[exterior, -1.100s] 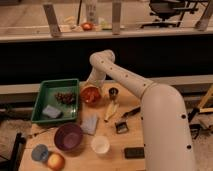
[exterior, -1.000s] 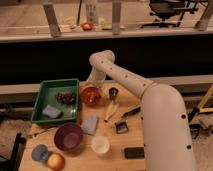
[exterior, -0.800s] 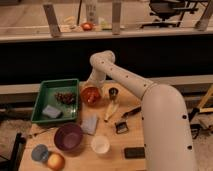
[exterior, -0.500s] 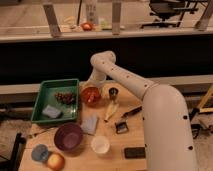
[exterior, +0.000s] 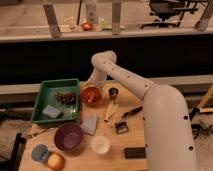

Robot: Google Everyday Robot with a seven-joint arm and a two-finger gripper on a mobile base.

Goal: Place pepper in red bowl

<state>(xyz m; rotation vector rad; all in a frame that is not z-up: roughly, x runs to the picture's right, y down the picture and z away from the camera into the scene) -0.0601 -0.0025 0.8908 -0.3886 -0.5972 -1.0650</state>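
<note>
The red bowl (exterior: 90, 94) sits on the wooden table just right of the green tray. The white arm reaches from the lower right over the table and bends down to the bowl. My gripper (exterior: 90, 88) is right above the bowl's far side, at its rim. The pepper (exterior: 89, 96) shows only as an orange-red glossy patch inside the bowl, under the gripper; I cannot tell whether it is held or lying in the bowl.
A green tray (exterior: 47, 93) holds dark grapes and a blue sponge. A purple bowl (exterior: 68, 136), white cup (exterior: 100, 144), yellow-orange fruit (exterior: 55, 161), small blue-grey bowl (exterior: 39, 152), pale banana-like item (exterior: 111, 110), grey cloth (exterior: 90, 123), black utensils and a dark can stand around.
</note>
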